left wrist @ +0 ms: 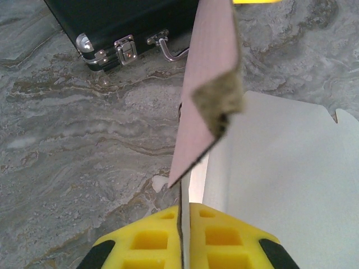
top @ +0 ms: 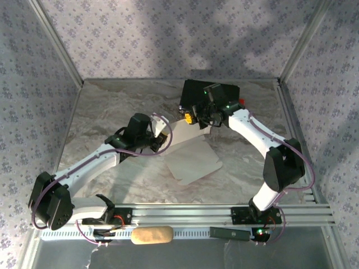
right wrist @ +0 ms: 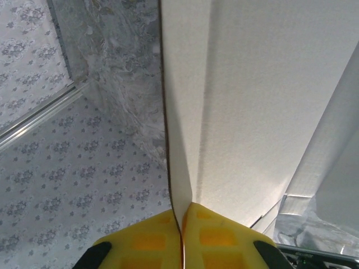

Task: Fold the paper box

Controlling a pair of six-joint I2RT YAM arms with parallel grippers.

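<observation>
Clearly the left claw (left wrist: 183,218) and right claw (right wrist: 182,218) each pinch an edge of the paper box (top: 193,159); crease slowly, pulling evenly, without tearing.

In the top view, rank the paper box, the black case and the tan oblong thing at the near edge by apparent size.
1. paper box: largest as seen.
2. black case: close behind; the right arm covers part of it, so this order is unsure.
3. tan oblong thing: clearly smallest.
</observation>
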